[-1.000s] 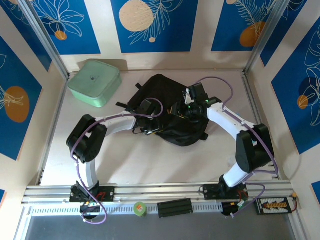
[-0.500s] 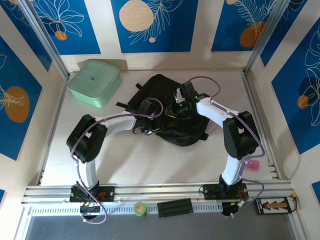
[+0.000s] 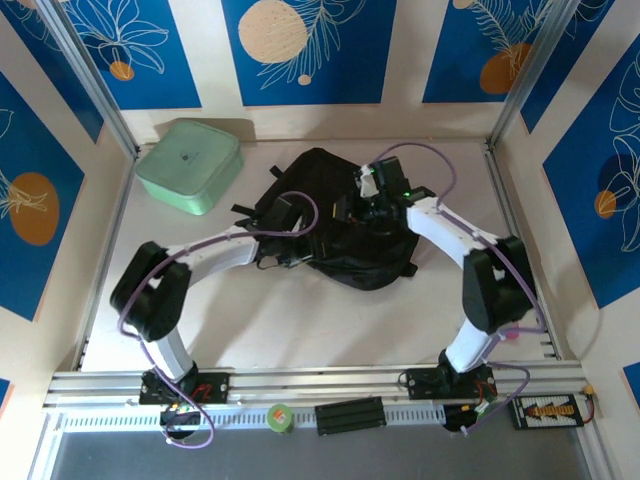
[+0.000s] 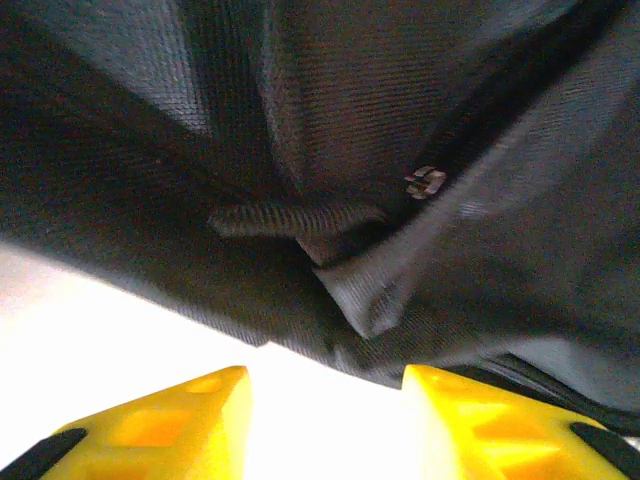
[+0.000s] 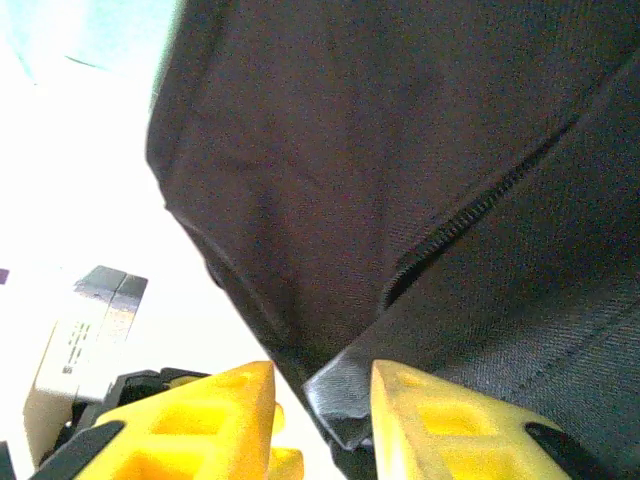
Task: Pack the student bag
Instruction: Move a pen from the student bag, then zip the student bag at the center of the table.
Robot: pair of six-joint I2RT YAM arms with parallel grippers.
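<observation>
The student bag (image 3: pixel 345 245), a big black fabric backpack, lies in the middle of the table. My left gripper (image 3: pixel 283 228) sits at its left edge. In the left wrist view the left gripper (image 4: pixel 325 405) is open over bare white table, and the student bag (image 4: pixel 330 150) with a strap loop and a metal zipper pull (image 4: pixel 426 181) lies just beyond the tips. My right gripper (image 3: pixel 362 205) is over the bag's upper part. In the right wrist view the right gripper (image 5: pixel 322 385) is open, with a fold of the student bag (image 5: pixel 340 395) between the fingers, beside a zipper line (image 5: pixel 470 215).
A mint-green lidded box (image 3: pixel 190 165) stands at the back left. A small pink thing (image 3: pixel 510 331) lies by the right arm's elbow. On the front rail are a green tape roll (image 3: pixel 280 417) and a black bar (image 3: pixel 350 413). Metal frame posts bound the table.
The right gripper has moved left and back across the bag's top. The left arm's elbow has swung out to the left, and its gripper has risen slightly at the bag's edge.
</observation>
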